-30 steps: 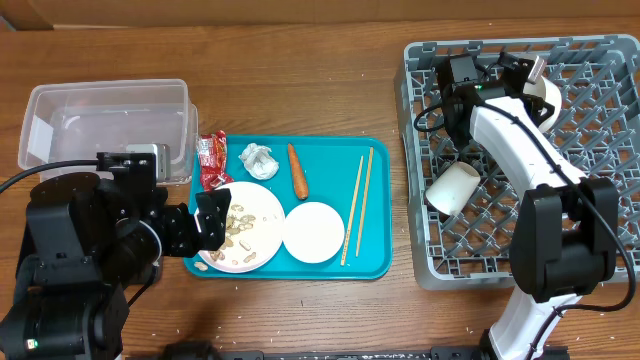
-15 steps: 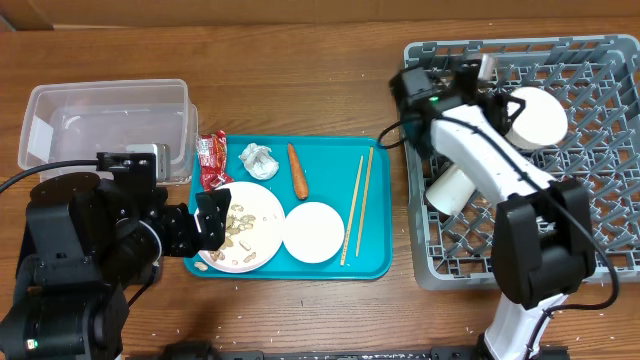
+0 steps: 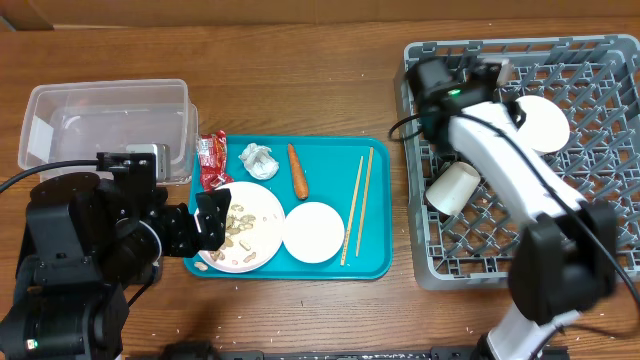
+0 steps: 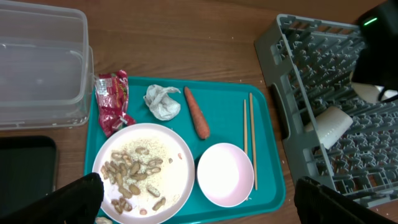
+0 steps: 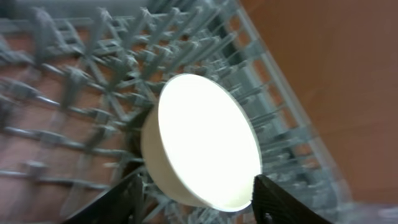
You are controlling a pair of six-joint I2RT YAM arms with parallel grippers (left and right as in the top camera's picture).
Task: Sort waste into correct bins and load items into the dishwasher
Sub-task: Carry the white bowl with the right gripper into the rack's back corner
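A white bowl (image 3: 541, 122) (image 5: 199, 140) leans on its edge among the pegs of the grey dish rack (image 3: 600, 210). My right gripper (image 3: 500, 85) (image 5: 199, 205) is open, with the bowl beyond its fingertips. A white cup (image 3: 452, 188) lies on its side in the rack. On the teal tray (image 3: 372, 262) lie a red wrapper (image 3: 210, 160), a tissue (image 3: 259, 160), a carrot (image 3: 297, 171), chopsticks (image 3: 358, 205), a plate with food scraps (image 3: 245, 228) and a small pinkish bowl (image 3: 314, 232). My left gripper (image 3: 205, 225) (image 4: 196, 199) hangs open above the plate's near edge.
A clear plastic tub (image 3: 105, 120) (image 4: 37, 68) stands at the back left with nothing in it. A black tray (image 4: 25, 168) lies just in front of the tub, under my left arm. Bare wooden table separates the teal tray and the rack.
My right gripper has opened and let go of the white bowl, which now rests in the rack. The right arm has shifted left along the rack's back. My left arm has not moved.
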